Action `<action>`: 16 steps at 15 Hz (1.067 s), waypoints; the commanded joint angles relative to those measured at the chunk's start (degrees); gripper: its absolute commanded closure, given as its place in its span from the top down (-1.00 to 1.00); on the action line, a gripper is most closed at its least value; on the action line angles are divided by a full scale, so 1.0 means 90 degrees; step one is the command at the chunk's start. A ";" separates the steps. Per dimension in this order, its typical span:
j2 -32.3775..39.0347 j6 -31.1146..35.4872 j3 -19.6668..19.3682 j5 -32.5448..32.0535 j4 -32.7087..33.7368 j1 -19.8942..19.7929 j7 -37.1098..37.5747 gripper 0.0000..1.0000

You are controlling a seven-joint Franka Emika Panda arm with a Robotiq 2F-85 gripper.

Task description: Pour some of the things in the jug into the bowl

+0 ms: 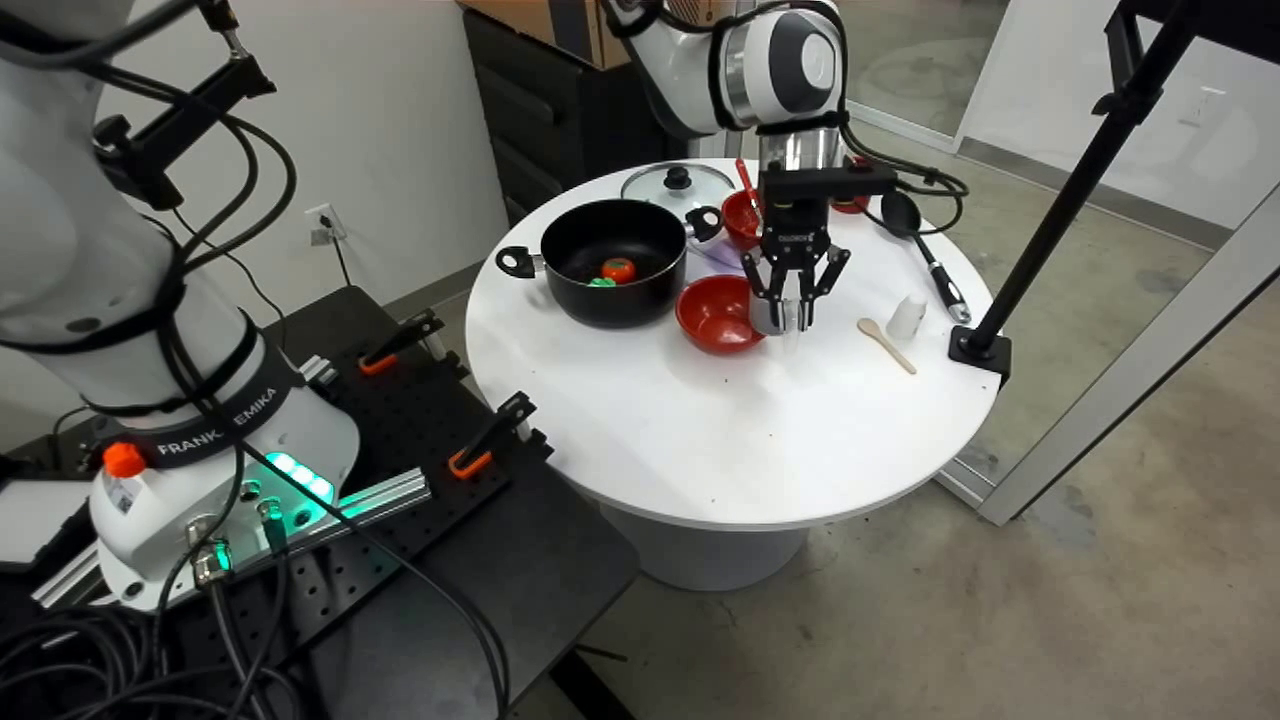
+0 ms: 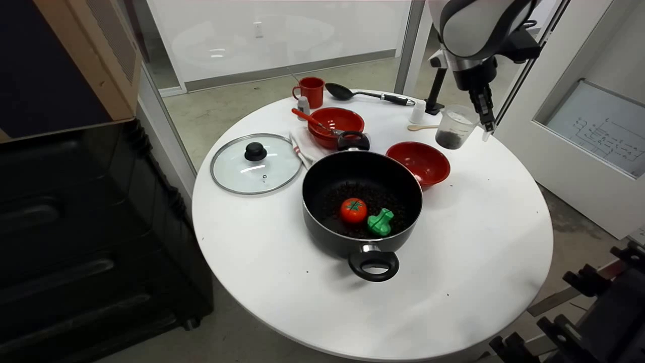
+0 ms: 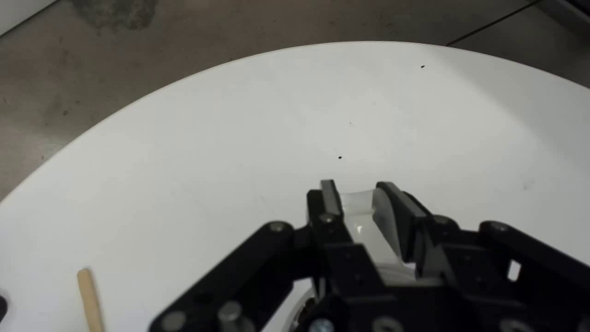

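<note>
The gripper (image 1: 791,316) pinches the jug (image 2: 457,123), which has dark bits (image 2: 447,139) at the bottom and leans a little, near a red bowl (image 2: 420,160). A big black pot (image 1: 622,308) (with a red tomato (image 2: 353,210) inside) crowds that bowl. A second red bowl (image 2: 347,120) and a wooden spoon (image 3: 90,299) are close by too.

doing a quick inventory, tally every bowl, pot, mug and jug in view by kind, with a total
Red bowls: 2
Black pot: 1
Red mug: 1
Translucent jug: 1
Total: 5
</note>
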 commanded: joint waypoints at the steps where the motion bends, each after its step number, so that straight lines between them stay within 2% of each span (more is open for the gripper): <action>1: -0.0467 -0.0286 -0.0133 -0.0593 -0.0464 0.0540 0.0597 -0.86; 8: -0.0476 -0.1117 0.0001 -0.2353 -0.0745 0.1455 0.2590 -0.86; 16: -0.0105 -0.2212 0.0323 -0.3698 -0.0897 0.2009 0.4589 -0.86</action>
